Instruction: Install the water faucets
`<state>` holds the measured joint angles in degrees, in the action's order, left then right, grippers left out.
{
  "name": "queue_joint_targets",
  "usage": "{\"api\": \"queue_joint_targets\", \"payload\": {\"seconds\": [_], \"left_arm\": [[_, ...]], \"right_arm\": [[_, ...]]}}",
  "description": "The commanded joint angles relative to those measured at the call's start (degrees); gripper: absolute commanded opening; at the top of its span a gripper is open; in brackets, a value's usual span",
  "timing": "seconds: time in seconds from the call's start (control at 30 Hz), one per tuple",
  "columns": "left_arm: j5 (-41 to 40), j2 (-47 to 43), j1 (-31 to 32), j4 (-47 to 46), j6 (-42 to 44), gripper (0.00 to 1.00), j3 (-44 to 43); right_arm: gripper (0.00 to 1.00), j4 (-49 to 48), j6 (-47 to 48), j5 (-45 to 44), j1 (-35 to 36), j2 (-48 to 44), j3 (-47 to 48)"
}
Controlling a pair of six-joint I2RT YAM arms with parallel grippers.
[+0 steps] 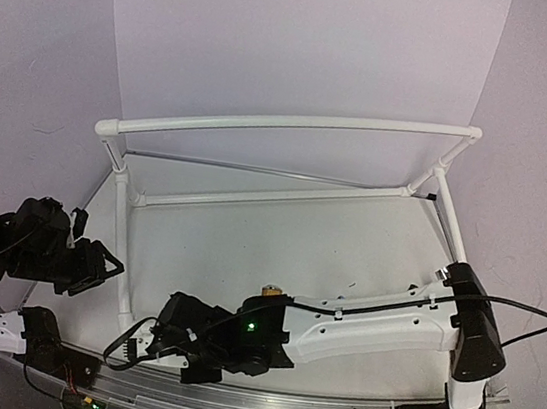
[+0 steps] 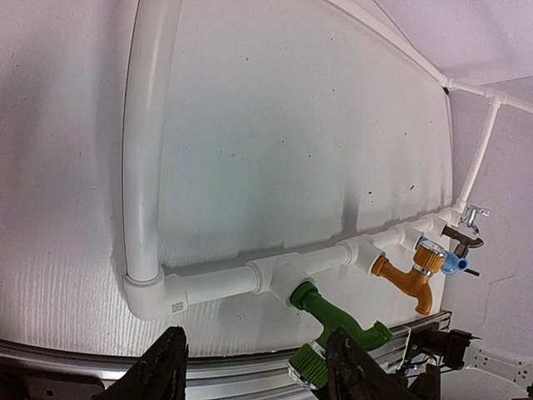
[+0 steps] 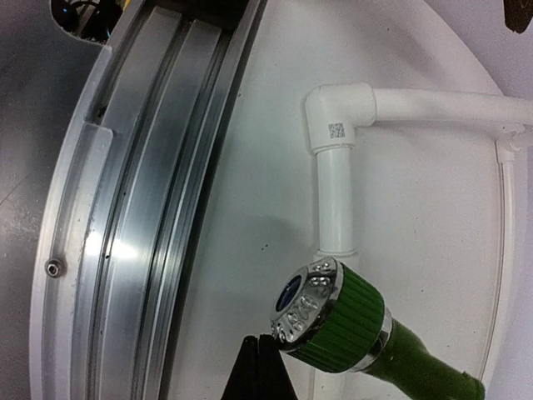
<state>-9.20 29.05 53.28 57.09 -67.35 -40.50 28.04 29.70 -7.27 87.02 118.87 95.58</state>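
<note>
- The green faucet (image 2: 333,317) sits on the near rail of the white pipe frame (image 2: 208,283), first along from its corner elbow (image 2: 150,292).
- The golden-orange faucet (image 2: 406,279), blue faucet (image 2: 450,263), dark grey faucet (image 2: 460,239) and silver faucet (image 2: 472,217) follow farther along that rail.
- Our right gripper (image 3: 260,367) is pinched closed on nothing, its tip just beside the green faucet's ribbed end.
- Our left gripper (image 2: 256,354) hangs open and empty beside the rail.
- We judge the green faucet needs squaring: we should push slowly on its ribbed collar and steady the rail.
</note>
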Motion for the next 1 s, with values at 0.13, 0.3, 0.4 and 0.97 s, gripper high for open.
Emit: {"api": "queue_joint_targets", "payload": {"seconds": [0.13, 0.3, 0.4, 0.97], "left_arm": [[-1.27, -1.21, 0.16, 0.07, 1.03, 0.58, -2.29], [-1.43, -1.70, 0.16, 0.30, 0.99, 0.58, -2.17], [-1.46, -1.65, 0.16, 0.35, 1.04, 0.58, -2.22], [3.76, -0.81, 0.16, -0.60, 6.37, 0.55, -1.43]], "right_arm": [[0.00, -1.54, -0.63, -12.39, -0.72, 5.89, 10.11], [0.00, -1.50, -0.77, -15.82, -0.74, 6.81, 13.24], [0.00, -1.48, -0.49, -18.06, -1.43, 7.47, 14.50], [0.00, -0.30, -3.25, -6.88, -4.06, -0.25, 9.75]]}}
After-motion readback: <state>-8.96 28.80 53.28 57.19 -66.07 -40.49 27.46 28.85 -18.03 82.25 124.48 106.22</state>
